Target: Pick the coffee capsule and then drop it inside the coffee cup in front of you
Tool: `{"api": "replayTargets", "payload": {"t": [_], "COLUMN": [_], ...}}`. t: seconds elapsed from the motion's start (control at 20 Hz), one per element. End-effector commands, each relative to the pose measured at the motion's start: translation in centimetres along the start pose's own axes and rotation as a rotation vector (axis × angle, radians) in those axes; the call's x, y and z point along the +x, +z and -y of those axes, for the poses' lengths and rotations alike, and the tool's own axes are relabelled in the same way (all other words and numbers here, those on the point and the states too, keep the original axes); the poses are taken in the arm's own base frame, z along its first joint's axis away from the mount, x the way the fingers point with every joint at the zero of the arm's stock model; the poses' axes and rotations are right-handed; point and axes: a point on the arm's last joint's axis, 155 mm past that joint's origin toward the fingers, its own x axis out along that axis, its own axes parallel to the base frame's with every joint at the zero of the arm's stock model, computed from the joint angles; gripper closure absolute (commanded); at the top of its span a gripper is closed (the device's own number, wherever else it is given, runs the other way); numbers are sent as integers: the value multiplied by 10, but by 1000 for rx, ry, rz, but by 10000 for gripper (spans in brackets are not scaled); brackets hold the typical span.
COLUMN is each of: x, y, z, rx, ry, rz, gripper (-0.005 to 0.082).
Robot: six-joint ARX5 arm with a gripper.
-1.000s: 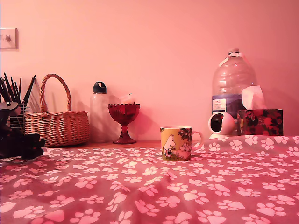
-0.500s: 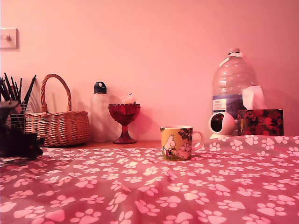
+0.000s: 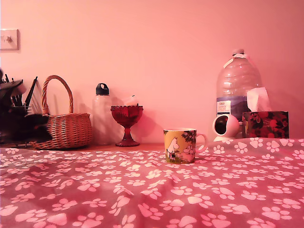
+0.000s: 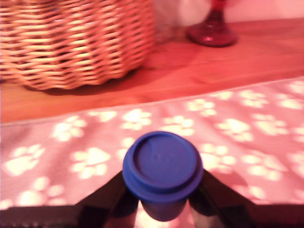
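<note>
In the wrist view the dark blue coffee capsule fills the foreground, its round rim facing the camera. My gripper is shut on it, a black finger on each side, above the paw-print cloth. In the exterior view the gripper shows as a dark blurred shape at the far left, raised off the cloth in front of the basket. The yellow-orange coffee cup with white cartoon figures stands upright near the middle of the table, handle to the exterior view's right, well away from the gripper.
A wicker basket stands at the exterior view's left. A white bottle and a dark red goblet stand behind the cup's left. A white ball-shaped gadget, a large water jug and a tissue box are at back right.
The arm at the exterior view's left edge has lifted up from the cloth, from below the basket's rim to level with it. The cup and other objects have not moved.
</note>
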Motion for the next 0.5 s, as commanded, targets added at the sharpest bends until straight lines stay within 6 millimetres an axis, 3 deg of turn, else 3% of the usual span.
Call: {"api": "replayTargets", "payload": {"t": [0.0,0.45], "x": [-5,-15], "y": [19,40], "z": [18,90], "rx": [29,80], "ry": [-30,-147], "rz": [26,21], "gripper": [574,574]}}
